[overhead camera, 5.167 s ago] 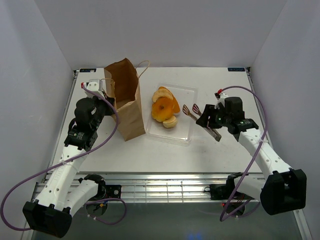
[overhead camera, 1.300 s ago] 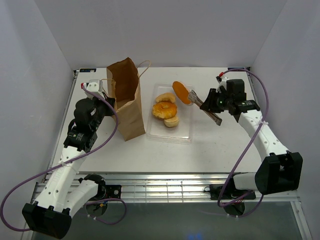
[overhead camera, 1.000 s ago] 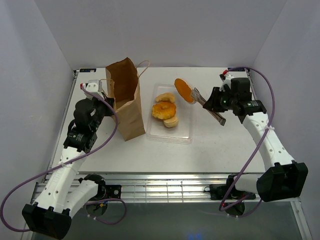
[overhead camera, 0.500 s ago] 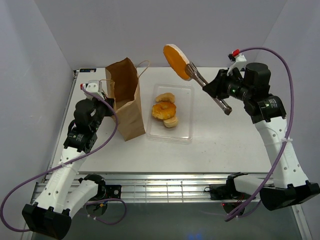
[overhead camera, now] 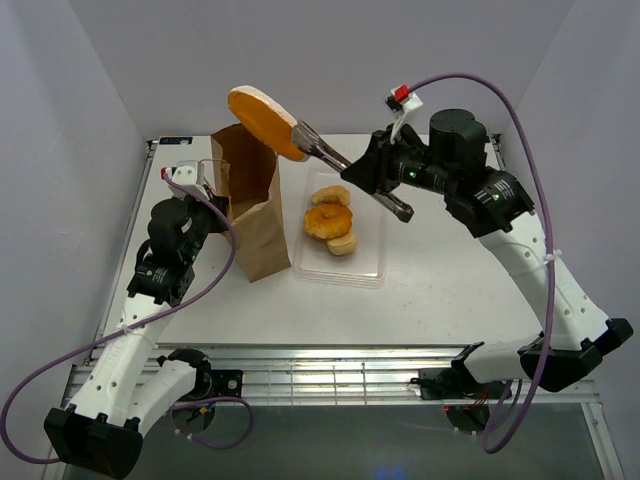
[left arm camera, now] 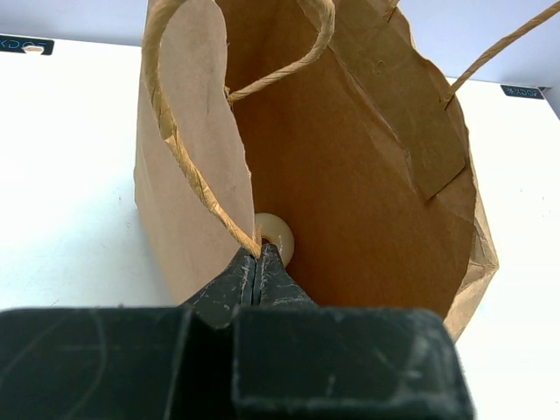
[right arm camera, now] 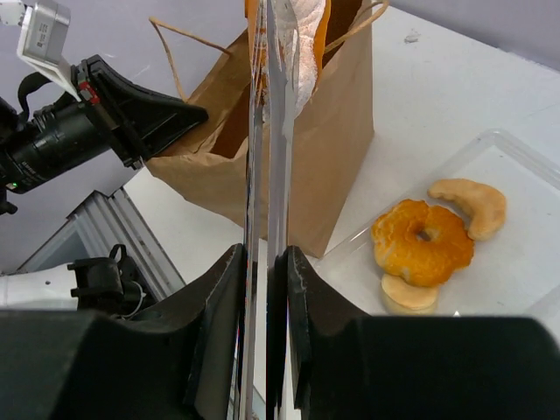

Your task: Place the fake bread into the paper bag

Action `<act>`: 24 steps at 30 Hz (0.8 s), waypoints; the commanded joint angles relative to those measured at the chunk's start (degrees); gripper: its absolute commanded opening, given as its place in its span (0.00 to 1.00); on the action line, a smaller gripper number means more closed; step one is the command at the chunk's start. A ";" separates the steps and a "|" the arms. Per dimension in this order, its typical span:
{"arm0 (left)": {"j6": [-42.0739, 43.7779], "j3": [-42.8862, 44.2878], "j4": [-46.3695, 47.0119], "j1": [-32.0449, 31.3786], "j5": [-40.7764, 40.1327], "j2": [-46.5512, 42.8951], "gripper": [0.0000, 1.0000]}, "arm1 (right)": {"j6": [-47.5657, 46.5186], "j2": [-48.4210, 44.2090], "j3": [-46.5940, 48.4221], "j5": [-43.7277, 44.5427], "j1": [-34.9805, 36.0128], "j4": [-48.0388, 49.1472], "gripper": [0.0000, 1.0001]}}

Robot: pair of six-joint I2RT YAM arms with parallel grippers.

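The brown paper bag (overhead camera: 252,205) stands open at the left of the table; it also shows in the left wrist view (left arm camera: 367,175) and the right wrist view (right arm camera: 324,149). My left gripper (left arm camera: 259,262) is shut on the bag's near rim by a string handle (left arm camera: 197,175). My right gripper (right arm camera: 265,289) is shut on thin metal tongs (overhead camera: 345,170), which pinch a golden-orange bun (overhead camera: 264,122) in the air above the bag's mouth. An orange ring doughnut (overhead camera: 327,220), a curved roll (overhead camera: 331,194) and a pale roll (overhead camera: 342,243) lie in the clear tray (overhead camera: 370,265).
A pale round piece (left arm camera: 275,236) shows inside the bag just beyond my left fingertips. The white enclosure walls stand close on the left, right and back. The left arm's camera housing (right arm camera: 96,122) shows beside the bag in the right wrist view.
My right arm has lifted the tongs with the orange bun out of the tray and swung it up and left, to above the bag's opening. The left arm has held still.
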 commanded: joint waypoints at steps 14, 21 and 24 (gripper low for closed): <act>0.54 -0.06 0.01 -0.71 0.45 -0.27 0.00 | 6.74 8.58 0.45 8.38 9.11 15.41 0.08; 0.45 -0.06 0.01 -0.71 0.45 -0.19 0.00 | 7.97 9.37 -3.23 8.30 10.08 18.31 0.08; 0.54 -0.06 0.01 -0.80 0.36 -0.27 0.00 | 8.06 9.55 -4.47 8.47 10.52 18.93 0.08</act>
